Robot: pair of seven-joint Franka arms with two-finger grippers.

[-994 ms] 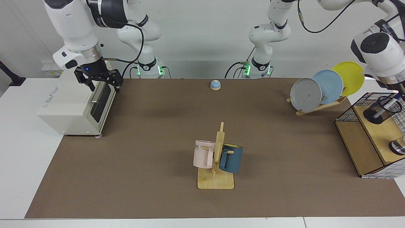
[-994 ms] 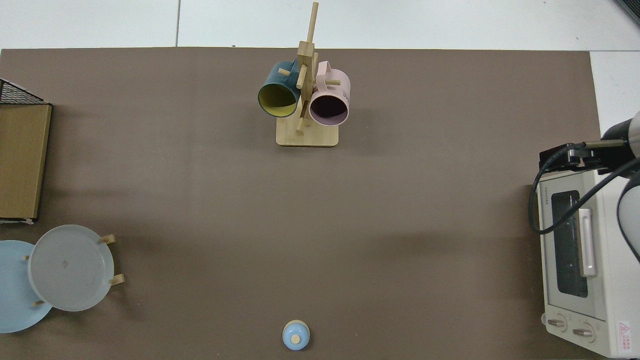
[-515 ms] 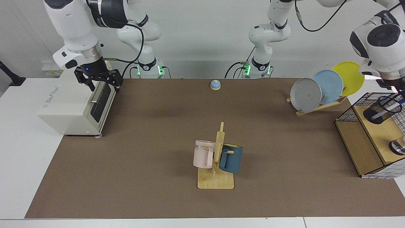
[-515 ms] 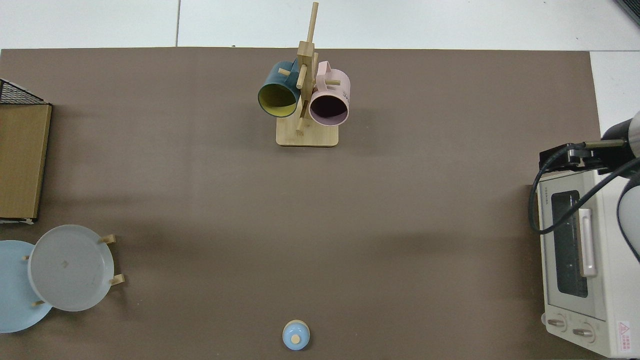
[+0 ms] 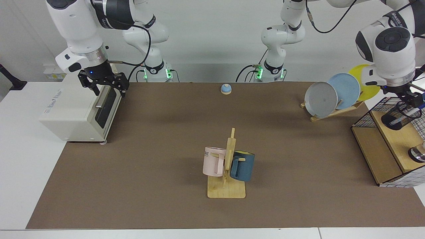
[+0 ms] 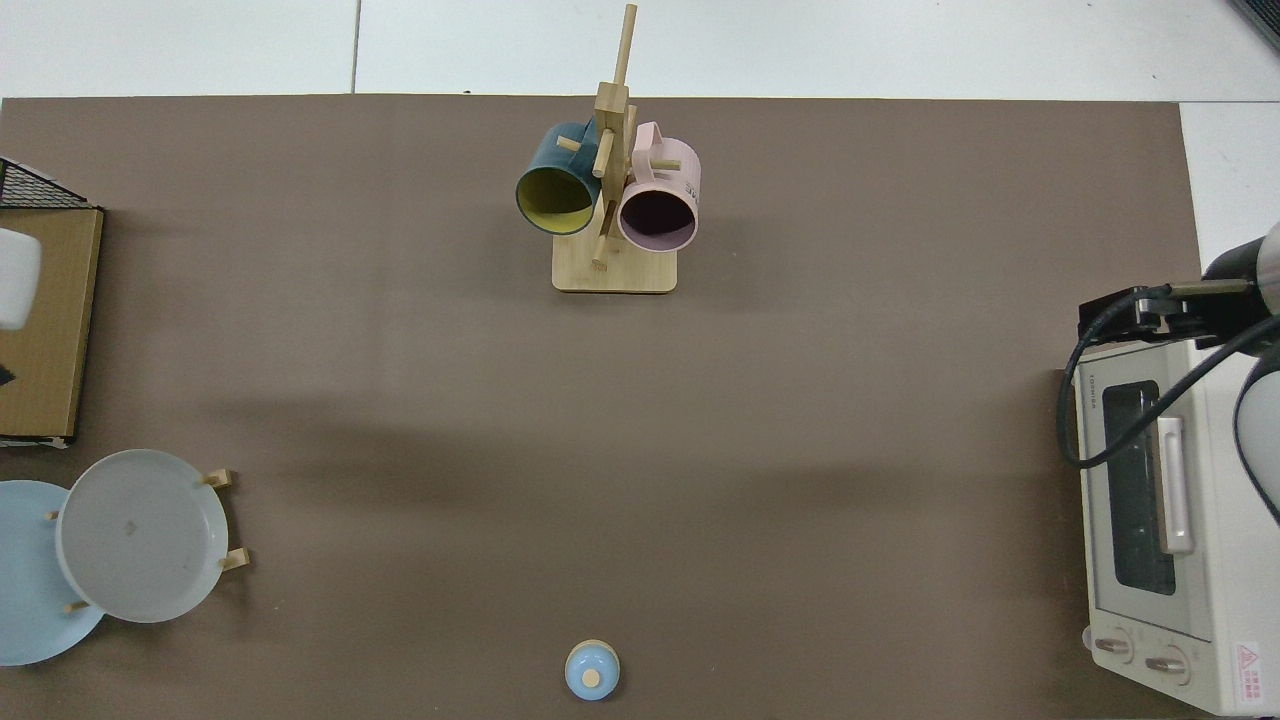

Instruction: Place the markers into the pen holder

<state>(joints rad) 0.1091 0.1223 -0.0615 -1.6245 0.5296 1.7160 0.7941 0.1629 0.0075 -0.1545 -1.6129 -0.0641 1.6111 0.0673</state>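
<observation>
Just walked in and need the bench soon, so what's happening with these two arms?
The left claw is just above the pen holder, a black mesh cup on a wooden shelf at the table's edge. A white marker leans at the cup's rim. The right claw waits, open, by the toaster oven.

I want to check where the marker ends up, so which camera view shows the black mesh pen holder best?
The facing view. There the pen holder sits on the wooden shelf at the view's right edge, directly under the left gripper. The top view does not show the holder at all: only the shelf's corner appears at its left edge.
</observation>
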